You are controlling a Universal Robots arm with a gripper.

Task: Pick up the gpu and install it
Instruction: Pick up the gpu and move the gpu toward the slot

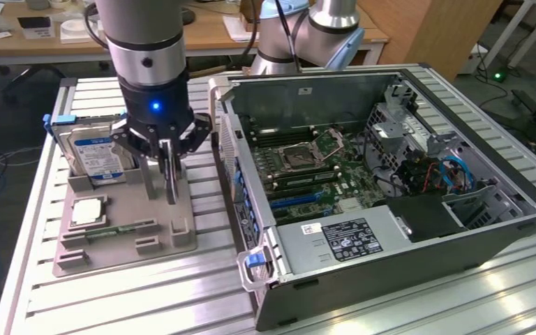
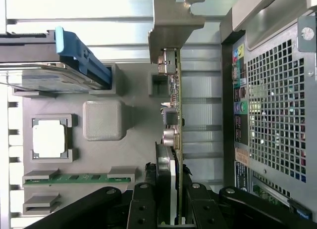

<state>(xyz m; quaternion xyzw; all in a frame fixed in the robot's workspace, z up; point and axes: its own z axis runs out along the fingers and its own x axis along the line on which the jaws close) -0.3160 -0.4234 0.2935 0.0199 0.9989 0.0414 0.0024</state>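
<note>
The gpu (image 1: 169, 183) is a slim dark card seen edge-on, hanging upright from my gripper (image 1: 167, 157) over the grey parts tray (image 1: 137, 209). In the wrist view the gpu (image 2: 174, 115) runs away from the fingers, with its grey metal bracket (image 2: 173, 21) at the far end. My gripper (image 2: 174, 175) is shut on it, one finger on each face of the card. I cannot tell whether the card's lower edge still touches the tray. The open computer case (image 1: 389, 174) stands to the exterior view's right, motherboard (image 1: 306, 167) exposed.
On the tray sit a hard drive (image 1: 95, 153) with a blue-white label, a square processor chip (image 1: 89, 209) and a green memory stick (image 1: 119, 229). The case's perforated rear panel (image 2: 277, 115) lies close beside the card. A ribbed metal table (image 1: 156, 293) carries everything.
</note>
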